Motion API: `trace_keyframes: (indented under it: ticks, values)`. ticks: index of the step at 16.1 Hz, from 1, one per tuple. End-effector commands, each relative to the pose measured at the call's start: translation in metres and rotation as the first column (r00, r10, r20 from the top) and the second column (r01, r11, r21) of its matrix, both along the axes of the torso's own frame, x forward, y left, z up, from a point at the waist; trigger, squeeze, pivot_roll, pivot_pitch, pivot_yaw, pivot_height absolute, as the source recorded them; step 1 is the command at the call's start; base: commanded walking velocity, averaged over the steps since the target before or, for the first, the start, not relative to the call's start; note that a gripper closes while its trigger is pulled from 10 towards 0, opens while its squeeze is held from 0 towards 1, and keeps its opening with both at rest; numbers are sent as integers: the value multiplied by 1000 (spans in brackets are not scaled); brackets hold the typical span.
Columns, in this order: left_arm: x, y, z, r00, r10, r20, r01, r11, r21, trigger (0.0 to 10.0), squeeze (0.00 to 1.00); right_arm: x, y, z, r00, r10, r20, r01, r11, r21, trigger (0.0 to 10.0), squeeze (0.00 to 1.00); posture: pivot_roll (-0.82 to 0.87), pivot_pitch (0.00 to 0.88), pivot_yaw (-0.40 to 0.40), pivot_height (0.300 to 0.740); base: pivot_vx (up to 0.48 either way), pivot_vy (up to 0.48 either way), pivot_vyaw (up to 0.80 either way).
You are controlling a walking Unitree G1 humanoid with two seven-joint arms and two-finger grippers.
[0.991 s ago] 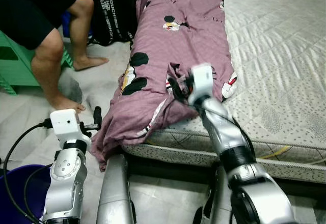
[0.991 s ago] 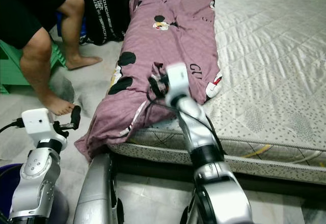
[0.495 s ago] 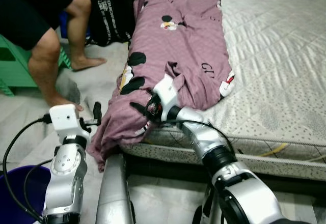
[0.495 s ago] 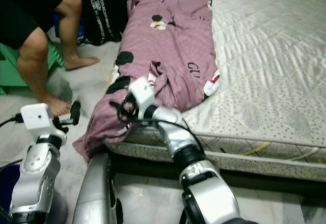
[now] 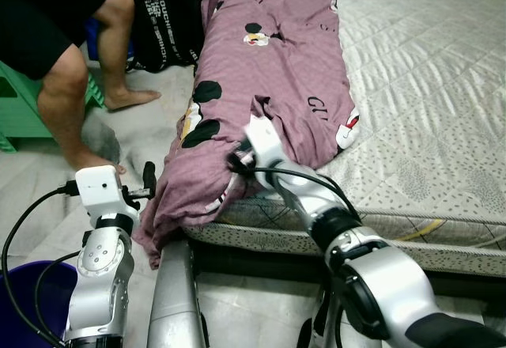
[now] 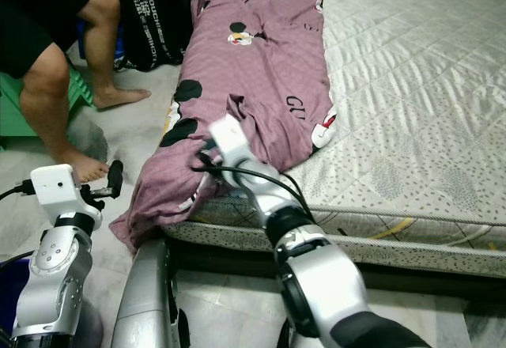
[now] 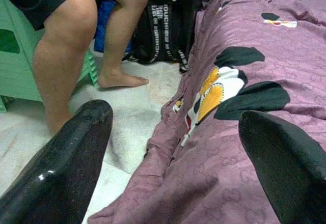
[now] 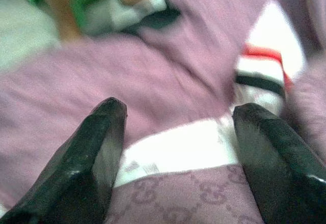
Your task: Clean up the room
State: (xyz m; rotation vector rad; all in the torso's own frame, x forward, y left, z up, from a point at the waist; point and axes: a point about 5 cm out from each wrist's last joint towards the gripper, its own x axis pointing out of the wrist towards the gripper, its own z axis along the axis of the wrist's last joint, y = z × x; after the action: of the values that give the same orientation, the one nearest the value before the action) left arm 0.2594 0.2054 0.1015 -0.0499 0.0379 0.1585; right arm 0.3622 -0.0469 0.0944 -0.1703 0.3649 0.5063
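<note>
Right gripper point(image 8: 175, 147): fingers spread, pressed at the purple blanket point(image 5: 269, 71), frame centre. Blanket lay along the mattress point(image 5: 427, 87) edge, hanging floorward at lower left. Left gripper point(image 7: 173, 158): spread, unladen, beside the blanket.

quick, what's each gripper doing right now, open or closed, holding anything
Left gripper: open, holding nothing, beside the purple blanket.
Right gripper: open, fingers spread over the blanket, nothing gripped.
</note>
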Motion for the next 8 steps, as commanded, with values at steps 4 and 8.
trace_keyframes:
  ticks: [4,8]
  values:
    - [3,0,3,1000,0,-1,0,1000,16,10000,0,4,-38,-12,970,-215,-115,215,977,-13,10000,0,130,70,5,500,0,0,0]
    - [4,0,3,1000,3,4,-3,1000,12,10000,0,4,-97,-19,892,-436,-120,436,900,-34,10000,0,117,61,0,500,0,0,0]
